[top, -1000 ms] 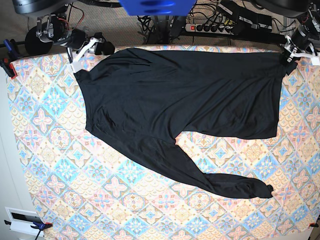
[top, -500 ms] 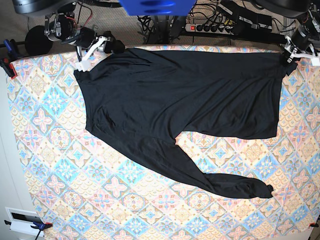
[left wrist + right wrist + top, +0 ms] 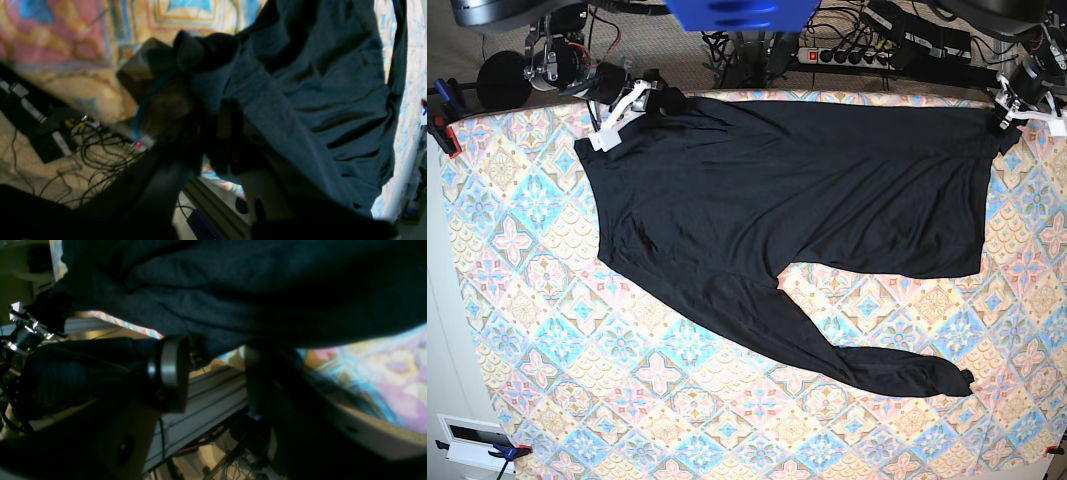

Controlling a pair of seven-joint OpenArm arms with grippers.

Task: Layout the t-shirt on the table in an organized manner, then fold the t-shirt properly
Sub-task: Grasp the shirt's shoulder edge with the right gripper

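Note:
The black t-shirt (image 3: 807,190) lies spread across the patterned table (image 3: 547,330), one long sleeve (image 3: 857,350) trailing toward the front right. My left gripper (image 3: 1008,116) holds the shirt's far right corner at the table's back edge. In the left wrist view the left gripper (image 3: 203,100) is shut on bunched fabric of the t-shirt (image 3: 317,83). My right gripper (image 3: 637,103) is at the shirt's far left corner. In the right wrist view the right gripper (image 3: 213,355) stands open, its fingers (image 3: 168,373) apart under the t-shirt's (image 3: 233,283) edge.
Power strips and cables (image 3: 877,50) lie on the floor behind the table. A round black object (image 3: 502,80) sits off the far left corner. Clamps (image 3: 445,135) grip the table's left edge. A white device (image 3: 472,440) is at the front left corner.
My right gripper has moved a little right along the back edge, by the shirt's far left corner. The left gripper and the shirt have not moved.

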